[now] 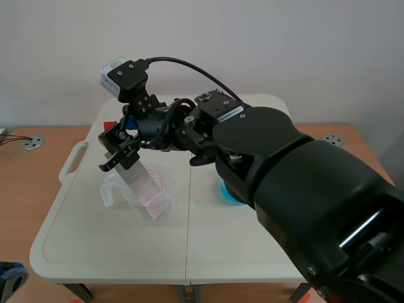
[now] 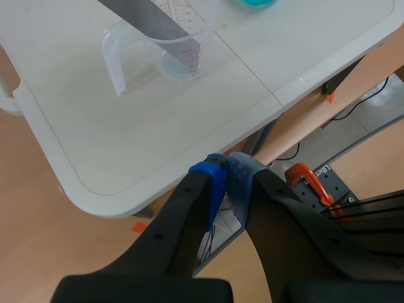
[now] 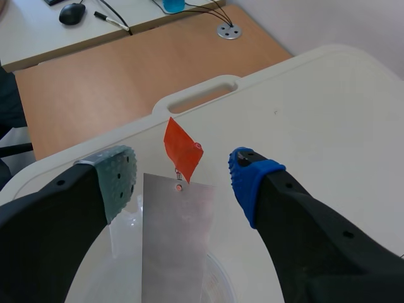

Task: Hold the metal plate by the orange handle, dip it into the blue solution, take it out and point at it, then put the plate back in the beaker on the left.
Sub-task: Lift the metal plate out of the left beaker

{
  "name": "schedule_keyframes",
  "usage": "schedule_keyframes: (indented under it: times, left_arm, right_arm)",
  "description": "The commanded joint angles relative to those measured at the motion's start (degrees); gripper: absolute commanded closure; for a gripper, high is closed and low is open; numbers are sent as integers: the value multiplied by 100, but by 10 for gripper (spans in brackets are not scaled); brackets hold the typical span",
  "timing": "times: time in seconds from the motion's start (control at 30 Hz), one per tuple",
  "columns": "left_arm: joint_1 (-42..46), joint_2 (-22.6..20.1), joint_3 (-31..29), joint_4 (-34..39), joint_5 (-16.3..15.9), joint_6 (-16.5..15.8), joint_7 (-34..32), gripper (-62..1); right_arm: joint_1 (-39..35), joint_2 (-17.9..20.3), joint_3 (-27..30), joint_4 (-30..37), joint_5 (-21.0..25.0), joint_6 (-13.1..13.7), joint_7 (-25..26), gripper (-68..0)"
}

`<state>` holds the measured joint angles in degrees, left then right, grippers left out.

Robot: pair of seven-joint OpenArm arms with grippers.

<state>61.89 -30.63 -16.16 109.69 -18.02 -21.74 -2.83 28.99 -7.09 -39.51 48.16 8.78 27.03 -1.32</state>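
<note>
- right gripper [image 3: 184, 174] fingers spread wide, grey-green pad [image 3: 118, 177] one side, blue pad [image 3: 249, 180] other, gripping nothing
- metal plate [image 3: 175, 246] sits between the fingers, touching neither pad
- orange handle [image 3: 182, 150] is just ahead of the fingertips, not between them
- plate leans loose in the beaker [image 2: 189, 60], lower end inside
- risk: closing here likely pinches bare metal, not the handle
- risk: a one-sided touch could slide the plate or tip the light beaker
- blue solution [image 1: 227, 197] is beside the beaker, mostly hidden by the right arm
- left gripper [image 2: 227, 173] fingers pressed together on nothing, off the table [image 2: 126, 145] edge, well apart
</note>
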Motion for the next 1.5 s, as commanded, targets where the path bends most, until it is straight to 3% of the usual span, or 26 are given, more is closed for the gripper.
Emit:
schedule_keyframes:
  times: [0.0,0.57,0.73,0.97,1.1,1.23,1.37,1.47]
  left_arm:
    - [-17,13,-11,61,-42,-39,-76,-27]
    - [-17,13,-11,61,-39,-50,-76,-27]
    - [-17,13,-11,61,-39,-50,-76,-27]
    - [-17,13,-9,61,-42,-52,-76,-27]
    - [-17,13,-9,61,-42,-50,-76,-27]
    - [-17,13,-9,61,-42,-50,-76,-27]
    - [-17,13,-9,61,-42,-50,-72,-27]
    - [-17,13,-9,61,-42,-50,-72,-27]
  right_arm:
    - [162,-182,-2,120,39,4,114,-262]
    - [164,-182,0,120,42,4,131,-12]
    - [164,-182,0,120,42,17,136,-13]
    - [166,-182,2,122,42,551,195,-13]
    - [133,-160,7,140,46,605,330,-13]
    - [37,37,37,229,66,656,634,-13]
    - [-179,319,50,540,63,1045,1003,-13]
    - [-365,542,50,894,61,1119,1145,-13]
